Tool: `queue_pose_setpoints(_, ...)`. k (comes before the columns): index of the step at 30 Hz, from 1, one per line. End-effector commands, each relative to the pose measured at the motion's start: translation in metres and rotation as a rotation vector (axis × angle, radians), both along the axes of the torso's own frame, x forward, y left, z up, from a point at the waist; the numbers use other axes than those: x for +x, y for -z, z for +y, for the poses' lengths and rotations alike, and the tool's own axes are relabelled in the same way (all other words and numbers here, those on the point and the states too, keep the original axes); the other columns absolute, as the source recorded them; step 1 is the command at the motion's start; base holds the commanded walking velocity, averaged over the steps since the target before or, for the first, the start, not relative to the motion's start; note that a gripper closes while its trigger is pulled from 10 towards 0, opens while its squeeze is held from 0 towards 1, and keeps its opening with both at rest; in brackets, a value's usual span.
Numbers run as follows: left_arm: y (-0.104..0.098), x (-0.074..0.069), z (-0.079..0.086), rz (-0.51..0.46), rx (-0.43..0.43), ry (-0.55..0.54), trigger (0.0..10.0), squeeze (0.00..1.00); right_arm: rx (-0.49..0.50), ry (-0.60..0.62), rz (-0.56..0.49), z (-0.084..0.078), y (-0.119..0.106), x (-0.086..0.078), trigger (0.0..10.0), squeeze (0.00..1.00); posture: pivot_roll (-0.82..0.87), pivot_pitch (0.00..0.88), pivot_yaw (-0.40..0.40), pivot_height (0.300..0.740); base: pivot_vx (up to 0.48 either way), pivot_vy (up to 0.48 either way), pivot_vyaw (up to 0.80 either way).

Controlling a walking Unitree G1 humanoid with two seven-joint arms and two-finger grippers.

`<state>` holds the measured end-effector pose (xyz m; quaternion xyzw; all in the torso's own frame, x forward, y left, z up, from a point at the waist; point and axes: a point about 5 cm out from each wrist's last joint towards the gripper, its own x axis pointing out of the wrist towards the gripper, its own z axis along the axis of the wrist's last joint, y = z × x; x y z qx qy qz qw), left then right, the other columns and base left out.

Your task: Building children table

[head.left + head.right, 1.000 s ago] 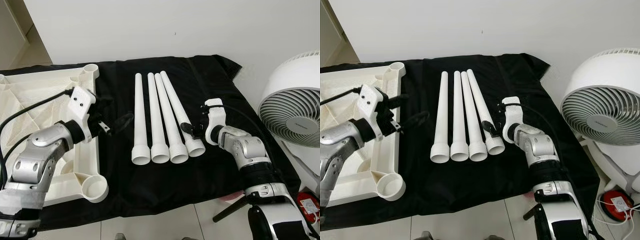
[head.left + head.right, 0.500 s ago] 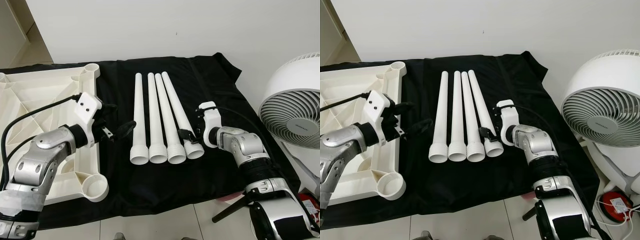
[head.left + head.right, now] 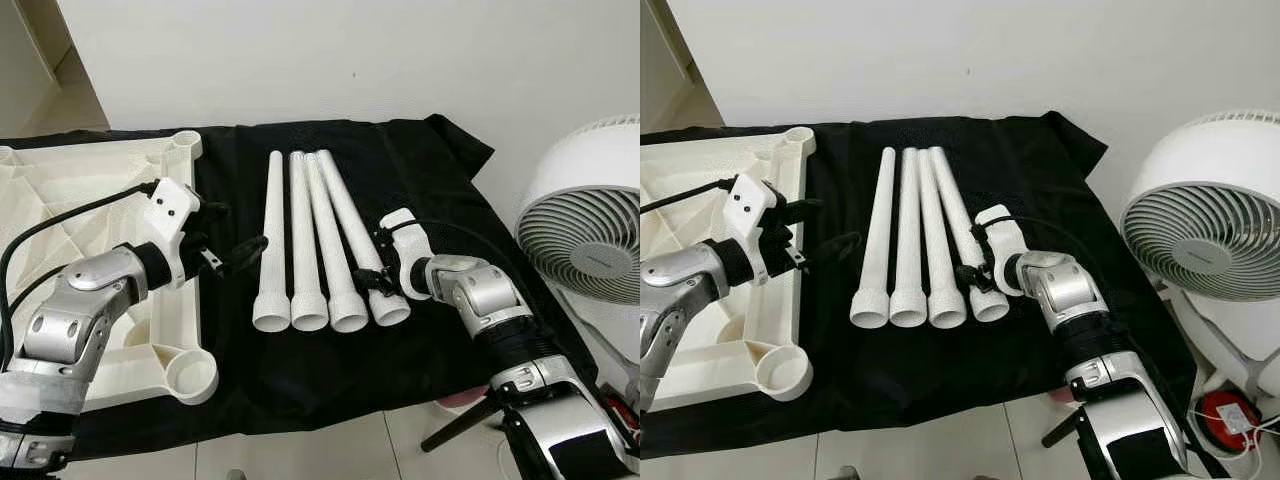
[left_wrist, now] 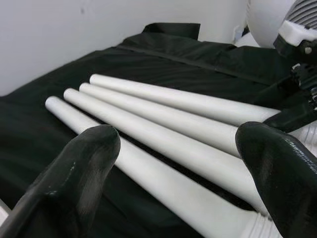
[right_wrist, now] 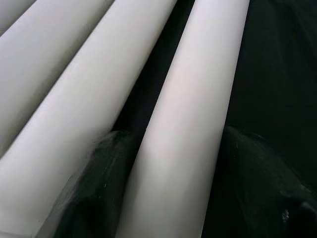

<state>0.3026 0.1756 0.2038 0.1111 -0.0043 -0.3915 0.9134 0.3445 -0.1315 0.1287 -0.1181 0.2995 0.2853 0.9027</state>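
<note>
Four white table legs point(image 3: 300, 235) lie side by side on a black cloth point(image 3: 430, 170), thick ends toward me. The white tabletop point(image 3: 60, 190) lies upside down at the left, with round sockets at its corners. My right gripper point(image 3: 373, 278) is open and low over the rightmost leg point(image 5: 193, 99) near its thick end, one finger on each side and close against it. My left gripper point(image 3: 240, 228) hangs open just left of the leftmost leg point(image 4: 163, 181), above the cloth beside the tabletop's edge, holding nothing.
A white floor fan point(image 3: 585, 210) stands at the right, close to my right arm. A white wall runs behind the cloth. The tiled floor point(image 3: 300, 450) lies at the cloth's front edge, and a red object point(image 3: 1230, 410) lies under the fan.
My right gripper has slid left and down onto the rightmost leg's thick end, fingers now straddling it. My left gripper has moved slightly toward the legs.
</note>
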Motion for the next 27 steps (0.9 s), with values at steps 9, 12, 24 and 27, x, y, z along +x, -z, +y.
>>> queue_pose_setpoints(9, -0.0043, 0.0007, 0.0044, -0.006, 0.029, 0.074, 10.0, 0.00, -0.092, 0.115, 0.165, -0.0190, 0.0462, -0.0161, 10.0, 0.00, -0.07, 0.017, 0.006, 0.740, 0.000, 0.000, 0.00)
queue_pose_setpoints(12, -0.0046, 0.0015, 0.0047, -0.009, 0.031, 0.072, 10.0, 0.00, -0.055, 0.138, 0.174, -0.0195, 0.0463, -0.0165, 10.0, 1.00, -0.07, 0.016, 0.005, 0.740, 0.000, 0.000, 0.00)
queue_pose_setpoints(24, -0.0060, 0.0044, 0.0049, -0.018, 0.037, 0.076, 10.0, 0.00, -0.005, 0.139, 0.213, -0.0167, 0.0434, -0.0172, 10.0, 0.00, -0.07, 0.020, 0.010, 0.740, 0.000, 0.000, 0.00)
queue_pose_setpoints(27, -0.0070, 0.0053, 0.0051, -0.023, 0.040, 0.075, 10.0, 0.00, 0.076, 0.147, 0.261, -0.0109, 0.0440, -0.0193, 2.7, 0.00, -0.07, 0.022, 0.010, 0.740, 0.000, 0.000, 0.00)
